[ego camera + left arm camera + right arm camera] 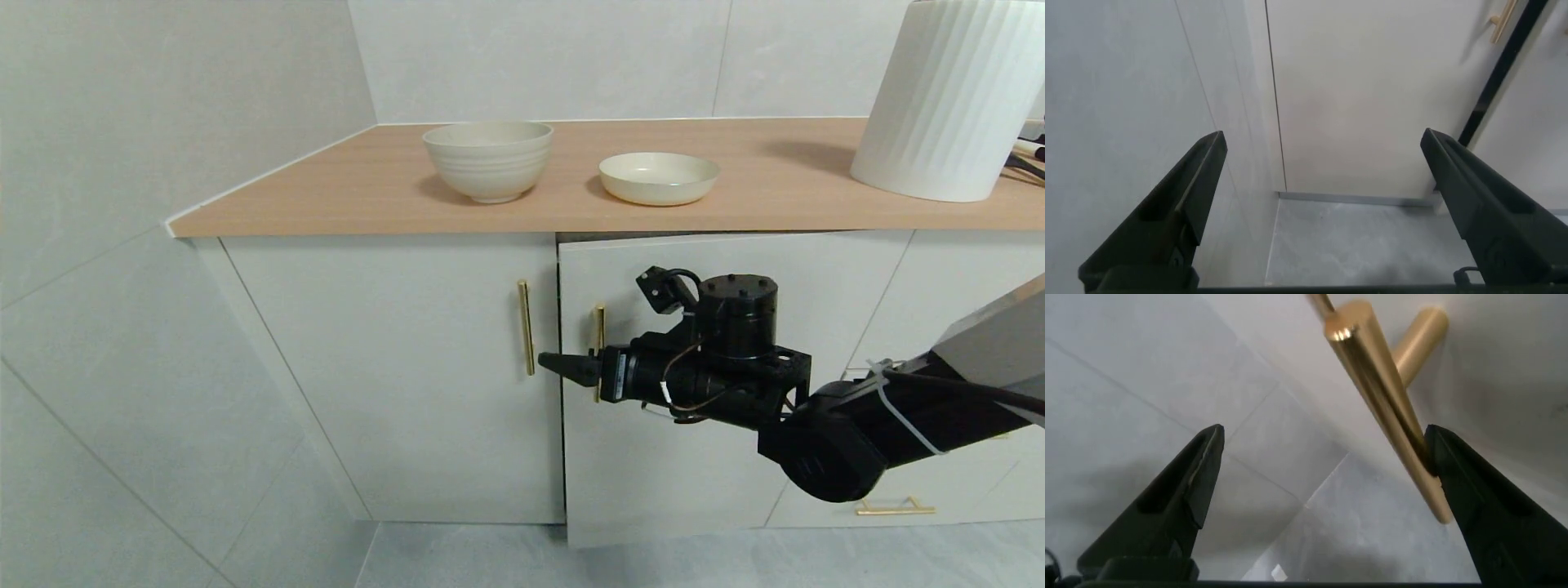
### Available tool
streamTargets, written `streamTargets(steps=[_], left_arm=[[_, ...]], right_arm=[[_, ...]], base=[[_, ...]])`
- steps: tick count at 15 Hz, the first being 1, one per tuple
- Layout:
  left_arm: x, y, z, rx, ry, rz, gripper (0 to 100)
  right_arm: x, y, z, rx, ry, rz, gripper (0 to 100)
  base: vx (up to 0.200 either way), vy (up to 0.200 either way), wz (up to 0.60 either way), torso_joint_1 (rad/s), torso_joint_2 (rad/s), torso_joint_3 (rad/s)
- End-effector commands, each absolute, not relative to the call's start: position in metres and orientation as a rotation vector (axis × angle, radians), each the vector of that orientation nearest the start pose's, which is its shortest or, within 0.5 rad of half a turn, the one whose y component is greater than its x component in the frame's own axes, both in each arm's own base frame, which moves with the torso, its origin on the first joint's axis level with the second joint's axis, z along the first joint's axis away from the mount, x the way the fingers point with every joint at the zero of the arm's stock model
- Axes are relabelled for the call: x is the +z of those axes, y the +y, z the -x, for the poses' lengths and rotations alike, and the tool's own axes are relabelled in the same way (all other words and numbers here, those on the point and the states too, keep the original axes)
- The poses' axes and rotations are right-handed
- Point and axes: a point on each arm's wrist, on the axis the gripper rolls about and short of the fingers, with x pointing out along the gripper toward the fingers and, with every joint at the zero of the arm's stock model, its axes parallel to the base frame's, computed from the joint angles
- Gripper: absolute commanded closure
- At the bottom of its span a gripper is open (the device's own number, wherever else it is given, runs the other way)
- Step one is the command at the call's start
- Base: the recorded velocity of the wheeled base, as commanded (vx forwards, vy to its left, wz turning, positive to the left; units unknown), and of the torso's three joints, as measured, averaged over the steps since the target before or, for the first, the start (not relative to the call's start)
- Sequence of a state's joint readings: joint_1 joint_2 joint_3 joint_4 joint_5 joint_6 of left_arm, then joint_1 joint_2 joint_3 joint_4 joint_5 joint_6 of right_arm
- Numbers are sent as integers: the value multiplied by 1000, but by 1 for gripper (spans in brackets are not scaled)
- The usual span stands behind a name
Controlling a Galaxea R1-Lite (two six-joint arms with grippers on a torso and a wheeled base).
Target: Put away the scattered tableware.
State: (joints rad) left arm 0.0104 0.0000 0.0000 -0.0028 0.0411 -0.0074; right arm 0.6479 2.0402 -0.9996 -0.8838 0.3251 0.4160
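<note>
The right gripper [565,365] has its fingers spread wide around the brass handle [599,349] of the right-hand cabinet door [653,457]. In the right wrist view the handle [1384,400] stands between the two fingers and lies against one finger [1470,498], with the gripper [1324,437] not clamped on it. That door stands slightly ajar, its edge forward of the left-hand door [392,376], which has its own brass handle [526,327] just beside. The left gripper [1321,139] is also wide open and holds nothing, facing the left-hand door [1372,98] and the grey floor [1355,245]. Up on the wooden counter [326,204], a deep bowl [488,159] and a shallow dish [658,177] sit near each other. A white ribbed container [947,98] stands well apart, toward the right.
</note>
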Motion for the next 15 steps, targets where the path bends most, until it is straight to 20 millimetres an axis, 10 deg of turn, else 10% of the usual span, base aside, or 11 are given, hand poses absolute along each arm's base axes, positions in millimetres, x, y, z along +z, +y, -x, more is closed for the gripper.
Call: streamTargets(steps=[1, 12, 15], left_arm=[[76, 1, 23, 51, -3, 8, 0], [76, 0, 23, 39, -5, -54, 0], [150, -6, 33, -269, -61, -38, 0]], right_arm=[[141, 239, -290, 952, 353, -351, 0], [139, 225, -233, 1027, 369, -299, 0], [135, 217, -222, 1026, 390, -300, 0]], base=[[0, 0, 0, 0, 0, 0], [0, 0, 0, 0, 0, 0], [0, 0, 0, 0, 0, 0]])
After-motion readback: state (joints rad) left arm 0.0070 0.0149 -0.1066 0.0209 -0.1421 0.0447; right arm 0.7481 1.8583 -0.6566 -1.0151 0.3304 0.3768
